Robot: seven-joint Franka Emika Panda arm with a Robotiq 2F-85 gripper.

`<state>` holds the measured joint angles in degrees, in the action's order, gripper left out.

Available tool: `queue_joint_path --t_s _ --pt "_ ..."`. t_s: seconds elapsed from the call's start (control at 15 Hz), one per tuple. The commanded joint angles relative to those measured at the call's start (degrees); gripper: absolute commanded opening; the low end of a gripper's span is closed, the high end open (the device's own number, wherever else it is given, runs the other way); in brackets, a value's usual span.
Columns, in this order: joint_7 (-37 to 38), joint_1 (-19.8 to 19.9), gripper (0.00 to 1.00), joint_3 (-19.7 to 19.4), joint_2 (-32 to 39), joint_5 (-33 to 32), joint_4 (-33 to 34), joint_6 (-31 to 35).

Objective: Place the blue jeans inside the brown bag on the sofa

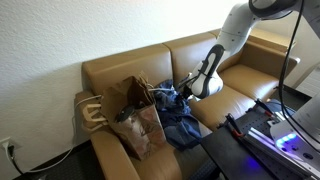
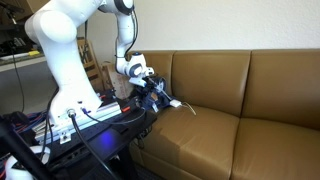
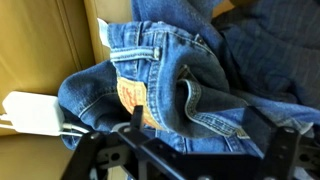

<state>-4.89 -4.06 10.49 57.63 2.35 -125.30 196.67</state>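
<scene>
The blue jeans (image 1: 178, 118) lie crumpled on the tan sofa's seat, beside the brown paper bag (image 1: 135, 118), which stands open at the sofa's end. My gripper (image 1: 186, 90) is down at the upper end of the jeans. In the wrist view the jeans (image 3: 170, 60) fill the frame, waistband and tan leather patch uppermost. The gripper (image 3: 205, 135) is open, its fingers wide apart on either side of a fold of the waistband. In an exterior view the gripper (image 2: 146, 88) is low over the seat edge, and the bag is partly hidden behind the arm.
The sofa (image 1: 245, 80) has bare cushions beyond the jeans. A black stand with blue-lit equipment (image 1: 270, 130) sits in front of the sofa. The bag's rope handles (image 1: 92, 110) hang over the armrest side. A white power adapter (image 3: 35, 112) lies beside the jeans.
</scene>
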Motion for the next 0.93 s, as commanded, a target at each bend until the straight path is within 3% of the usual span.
queue_joint_path --t_s 0.0,0.4,0.67,0.87 --pt "1.29 -6.9 1.0 -5.31 0.74 -0.61 0.32 -3.72" --pt "0.88 -15.12 1.0 -9.92 1.01 -0.18 -1.68 3.66" --pt "-0.12 -28.5 1.0 -19.51 1.72 3.93 2.22 1.6" --pt "0.46 -35.65 1.0 -24.07 2.38 6.85 3.79 1.47"
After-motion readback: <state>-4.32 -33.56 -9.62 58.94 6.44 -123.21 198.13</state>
